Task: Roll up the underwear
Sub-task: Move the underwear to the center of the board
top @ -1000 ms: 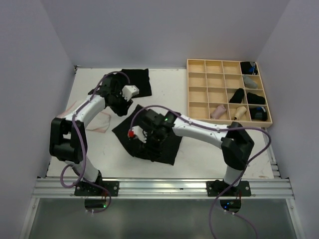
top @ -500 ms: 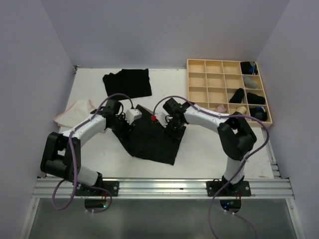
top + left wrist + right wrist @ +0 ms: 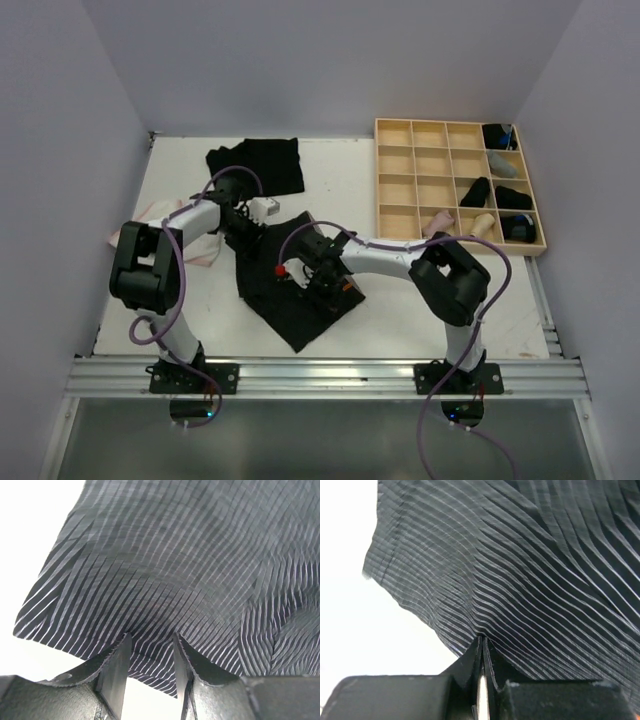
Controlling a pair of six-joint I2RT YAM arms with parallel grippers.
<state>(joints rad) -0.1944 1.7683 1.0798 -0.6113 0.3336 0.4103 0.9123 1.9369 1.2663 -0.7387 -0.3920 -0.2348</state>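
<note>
Top view only: both my arms reach inward over the black briefs (image 3: 290,300), spread flat at mid-table. A second black pair (image 3: 258,165) lies behind them, and a pale pair (image 3: 160,222) lies at left by my left arm. The tray (image 3: 400,180) at rear right holds several rolls (image 3: 478,190).

Wrist views only: striped weave and jaw contact.

The table (image 3: 410,310) is white, enclosed by 3 pale walls (image 3: 330,60).

Left gripper (image 3: 150,672): the 2 fingers stand apart with the briefs' hem across the gap at their tips (white table shows between them below it). I cannot tell whether it is pinched.

Right gripper (image 3: 482,655): jaws together, clamped on the briefs' edge, with cloth puckering out from the pinch.
</note>
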